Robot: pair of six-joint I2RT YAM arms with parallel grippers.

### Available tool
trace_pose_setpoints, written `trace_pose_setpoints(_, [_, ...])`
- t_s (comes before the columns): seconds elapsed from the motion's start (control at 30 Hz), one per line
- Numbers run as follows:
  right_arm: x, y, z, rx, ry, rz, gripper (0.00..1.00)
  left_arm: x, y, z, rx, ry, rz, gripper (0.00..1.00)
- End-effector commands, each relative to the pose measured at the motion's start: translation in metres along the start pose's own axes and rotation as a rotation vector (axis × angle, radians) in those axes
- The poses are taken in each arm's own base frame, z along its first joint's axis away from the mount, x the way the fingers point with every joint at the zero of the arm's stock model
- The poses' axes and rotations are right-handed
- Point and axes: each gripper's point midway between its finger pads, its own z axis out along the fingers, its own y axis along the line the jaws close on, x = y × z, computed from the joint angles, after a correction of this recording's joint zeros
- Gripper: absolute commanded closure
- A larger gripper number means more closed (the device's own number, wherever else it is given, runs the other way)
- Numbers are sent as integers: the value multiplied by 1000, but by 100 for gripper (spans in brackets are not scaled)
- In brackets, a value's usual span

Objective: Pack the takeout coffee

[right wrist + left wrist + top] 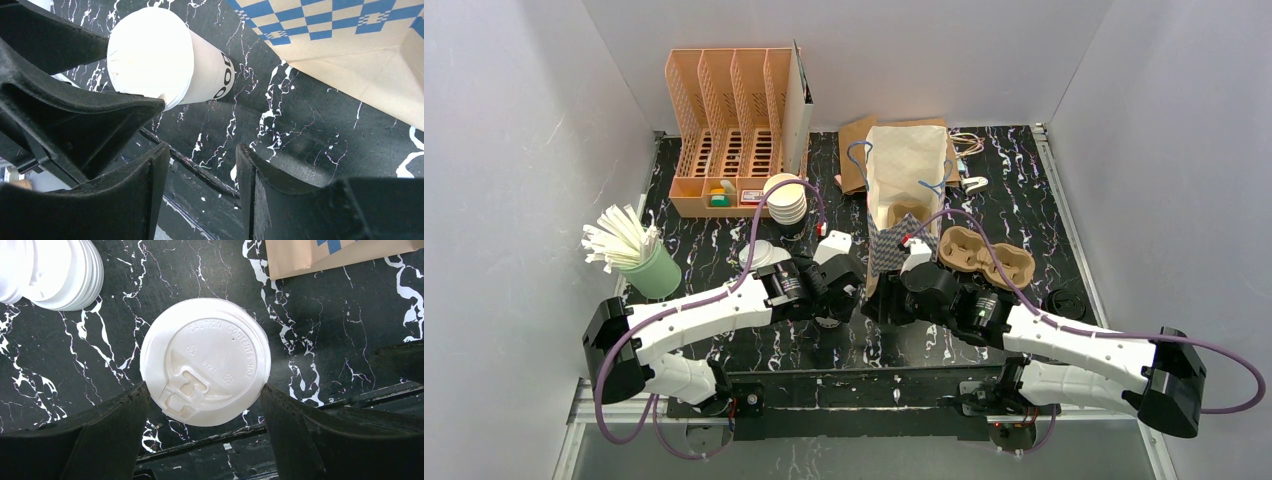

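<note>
Though largely hidden overhead, lidded cup (205, 362)

Readable markings:
- Lid (205, 362), white plastic, near middle of the table: raised letters "CAUTION CONTENTS HOT" curve along its far rim. A small recycling triangle sits left of centre, with a short code in the centre that ends in "21".
- Cup (200, 65), white paper: black letters "OOD" on its side. The rest curves out of sight.
</note>
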Motion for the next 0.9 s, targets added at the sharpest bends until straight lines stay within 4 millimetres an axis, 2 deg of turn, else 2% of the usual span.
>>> trace_pose_setpoints(0.0, [-21,22,-2,-54,-61,24,41,-4,8,-7,-19,-31,-19,20])
trace_pose_setpoints(0.2, [-24,19,-2,-37,-70,34,41,-8,7,-10,-13,-41,-23,19])
trace_pose_setpoints(0.27, [-25,18,-2,-24,-75,41,41,-11,6,-12,-3,-45,-25,14])
trace_pose_setpoints(0.5, [-34,21,-2,-7,-94,48,41,-34,-1,-34,59,-97,-49,9])
trace_pose_setpoints(0.57, [-37,26,-1,-14,-88,30,41,-37,0,-38,68,-100,-53,11])
trace_pose_setpoints(0.67, [-38,33,1,-12,-61,9,42,-41,8,-38,83,-92,-87,20])
trace_pose_setpoints(0.87, [-42,55,7,8,-66,-65,52,-52,27,-40,164,-97,-198,29])
